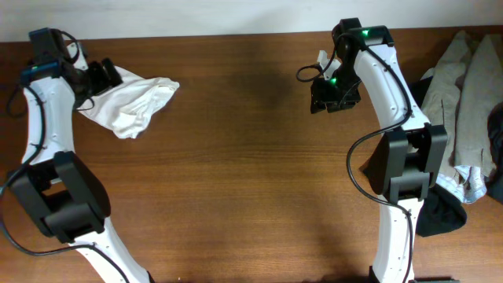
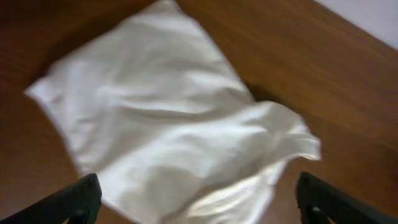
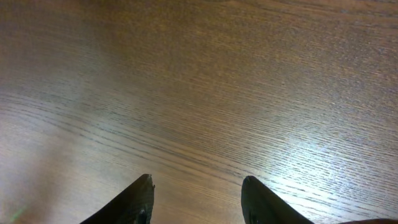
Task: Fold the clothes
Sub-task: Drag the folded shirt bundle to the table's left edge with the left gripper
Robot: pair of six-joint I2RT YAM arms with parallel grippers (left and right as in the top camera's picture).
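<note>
**T-shirt bunched at the far left, both grippers spread**

Nearest you, on the near side of the white T-shirt (image 1: 134, 106), the two arm bases are standing at the front edge of the table (image 1: 236, 181). Bare wood is running between them, giving you wide room to work. That open wood is stretching up to the T-shirt's near edge and along its whole right side.

Well off to the T-shirt's right, past the right arm, a black garment (image 1: 442, 214) is sitting at the table's right edge. A beige-grey garment (image 1: 464, 86) is lying heaped just beyond it.

The T-shirt itself is lying rumpled rather than flat, its edges curling, a little short of the table's far edge. The left gripper (image 1: 100, 76) is hanging over the T-shirt's far-left end. Its fingers (image 2: 81, 199) are spread wide either side of the cloth and pinching nothing; they are not touching it. The right gripper (image 1: 332, 96) is hovering well right of the T-shirt, about level with it, fingers parted over bare wood.
</note>
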